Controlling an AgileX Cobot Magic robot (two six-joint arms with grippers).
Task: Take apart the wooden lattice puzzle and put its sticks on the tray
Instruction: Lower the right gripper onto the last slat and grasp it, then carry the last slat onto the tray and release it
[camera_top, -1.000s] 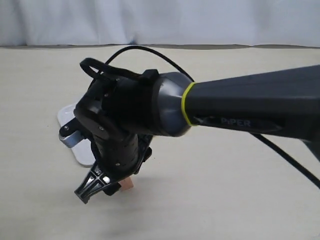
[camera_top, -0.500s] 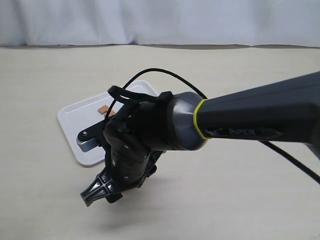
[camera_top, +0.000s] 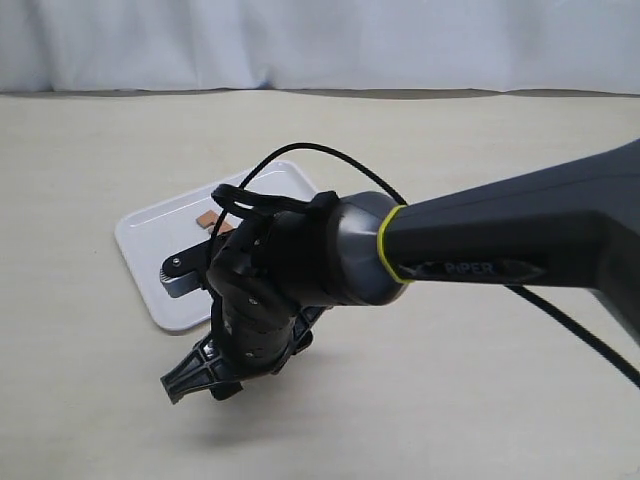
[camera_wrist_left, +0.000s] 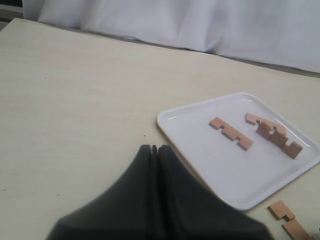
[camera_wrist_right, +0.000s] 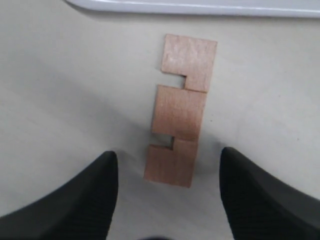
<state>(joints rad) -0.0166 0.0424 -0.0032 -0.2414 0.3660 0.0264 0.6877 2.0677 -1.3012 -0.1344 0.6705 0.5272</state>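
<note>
The white tray (camera_wrist_left: 200, 150) holds one notched stick (camera_wrist_left: 231, 133) lying flat, and two more sticks (camera_wrist_left: 275, 136) lie together; I cannot tell whether they are interlocked. A fourth stick (camera_wrist_right: 181, 110) lies flat on the table just outside the tray rim (camera_wrist_right: 200, 6), also seen as the stick (camera_wrist_left: 287, 222) in the left wrist view. My right gripper (camera_wrist_right: 169, 152) hangs open over that stick's near end, one finger on each side and neither touching it. My left gripper (camera_wrist_left: 154, 148) is shut on nothing, beside the tray. In the exterior view the right gripper (camera_top: 192, 378) is low in front of the tray (camera_top: 140, 235).
The right arm (camera_top: 480, 240) stretches across the exterior view from the right and hides the tray's right corner and the table stick. White cloth (camera_top: 320, 40) hangs behind the table's far edge. Bare beige table surrounds the tray.
The right arm has swung off the tray, uncovering it, and its gripper has sunk slightly. The stick end that showed beside the gripper one second ago is now hidden behind the arm.
</note>
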